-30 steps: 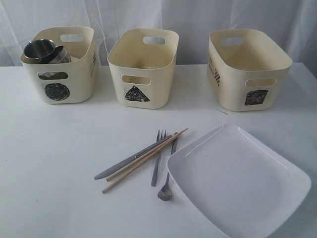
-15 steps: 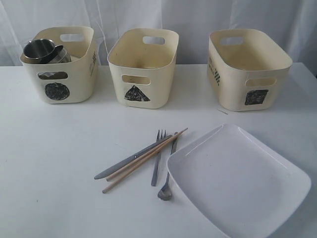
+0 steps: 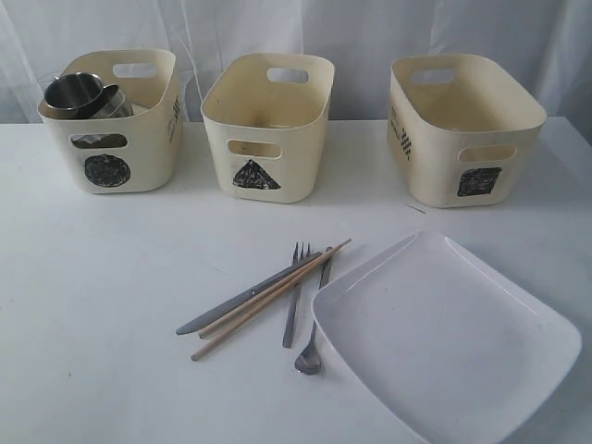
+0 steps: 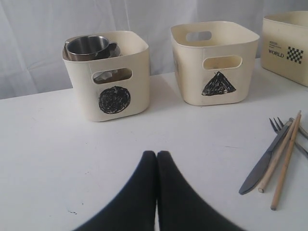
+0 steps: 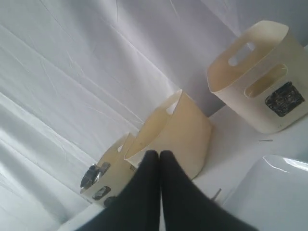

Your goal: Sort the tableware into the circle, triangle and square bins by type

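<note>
Left gripper point(image 4: 157, 154) is pinched tight, fingers touching, nothing between them. The circle bin point(image 4: 108, 77) with its steel mugs point(image 4: 87, 46) sits well ahead of the tips. The knife point(image 4: 262, 167) and chopsticks point(image 4: 286, 161) lie on the table point(image 4: 72, 159) off to one side, close together. Right gripper point(image 5: 160, 153) is also pressed together and empty (white plate point(image 5: 269, 192) close by, square bin point(image 5: 257, 77) farther off).

Soft, even light fills every view. The white tabletop point(image 3: 111, 277) is bright, with only faint shadows. The left end effector point(image 4: 157, 159) is blurred up close, while the circle bin point(image 4: 113, 82) beyond it is sharp. Beyond the right end effector point(image 5: 160, 159), everything looks soft and hazy.
</note>
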Controlling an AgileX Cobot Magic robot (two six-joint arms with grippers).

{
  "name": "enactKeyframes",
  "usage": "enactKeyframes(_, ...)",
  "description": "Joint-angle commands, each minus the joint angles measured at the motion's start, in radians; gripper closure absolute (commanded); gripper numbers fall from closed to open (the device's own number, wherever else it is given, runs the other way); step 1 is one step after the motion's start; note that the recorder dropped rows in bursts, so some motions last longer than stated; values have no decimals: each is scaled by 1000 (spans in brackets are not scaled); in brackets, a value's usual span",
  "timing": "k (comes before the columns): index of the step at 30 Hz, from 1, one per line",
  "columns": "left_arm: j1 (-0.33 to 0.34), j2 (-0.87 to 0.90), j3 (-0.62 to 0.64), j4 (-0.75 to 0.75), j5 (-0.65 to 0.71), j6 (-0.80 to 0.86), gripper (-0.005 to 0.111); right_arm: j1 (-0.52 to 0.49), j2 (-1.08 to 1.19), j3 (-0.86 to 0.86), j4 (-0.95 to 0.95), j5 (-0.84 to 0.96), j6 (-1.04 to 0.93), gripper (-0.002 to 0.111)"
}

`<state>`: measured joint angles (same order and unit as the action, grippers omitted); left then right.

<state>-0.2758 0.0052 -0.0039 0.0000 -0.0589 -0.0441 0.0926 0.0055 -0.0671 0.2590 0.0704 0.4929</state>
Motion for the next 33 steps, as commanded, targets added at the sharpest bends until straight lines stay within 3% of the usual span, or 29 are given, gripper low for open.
enactKeyframes(1, -5, -5, 4, 0, -1, -5, 107, 13, -3, -89, 3, 207, -184, 108)
enactKeyframes(6, -5, -5, 4, 0, -1, -5, 107, 43, 208, -258, 153, 392, -546, 102)
enactKeyframes(10, -5, -5, 4, 0, -1, -5, 107, 48, 504, -437, 189, 622, -888, 85)
enactKeyframes(14, -5, -5, 4, 0, -1, -5, 107, 60, 808, -621, 183, 729, -1050, 63)
enactKeyframes(17, -5, -5, 4, 0, -1, -5, 107, 132, 1042, -790, 130, 763, -1094, 54)
enactKeyframes(23, -5, -5, 4, 0, -1, -5, 107, 332, 1435, -1128, -92, 777, -1100, 53)
enactKeyframes(26, -5, -5, 4, 0, -1, -5, 107, 403, 1578, -1247, -231, 842, -1092, 53)
enactKeyframes(33, -5, -5, 4, 0, -1, -5, 107, 559, 1861, -1397, -323, 941, -1103, 54)
